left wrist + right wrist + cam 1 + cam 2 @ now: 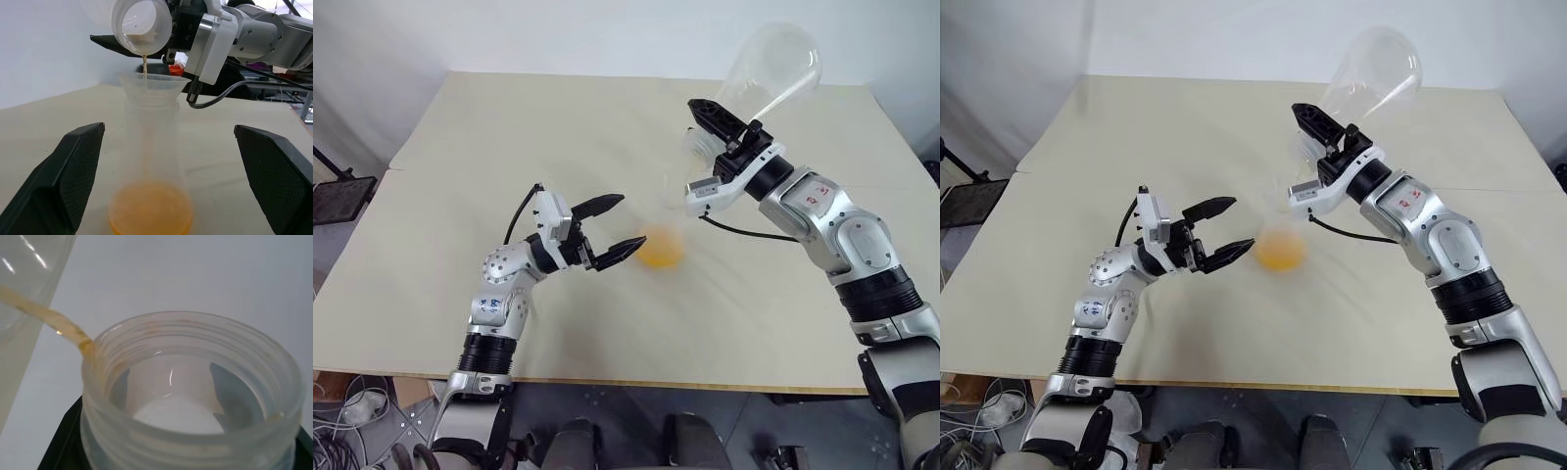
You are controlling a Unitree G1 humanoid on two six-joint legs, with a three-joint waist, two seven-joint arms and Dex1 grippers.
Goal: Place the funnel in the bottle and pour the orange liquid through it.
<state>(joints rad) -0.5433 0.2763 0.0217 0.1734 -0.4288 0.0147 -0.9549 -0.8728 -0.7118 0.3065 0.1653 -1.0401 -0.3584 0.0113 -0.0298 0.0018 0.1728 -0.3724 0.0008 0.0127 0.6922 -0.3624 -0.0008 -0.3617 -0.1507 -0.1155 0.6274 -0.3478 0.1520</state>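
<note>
The frosted bottle [151, 142] stands on the table with the clear funnel [154, 84] seated in its neck. Orange liquid [150, 211] pools in the bottle's base [660, 250]. My right gripper [705, 137] is shut on the neck of a large clear flask [771, 69], which is tipped mouth-down over the funnel. A thin orange stream [145, 65] runs from the flask's mouth [190, 387] into the funnel. My left gripper [632, 220] is open, with its fingertips just short of the bottle's lower part, not touching it.
The cream table [509, 127] stretches wide around the bottle. Its front edge [607, 384] runs just below my left arm. A black cable [749, 233] hangs under my right wrist.
</note>
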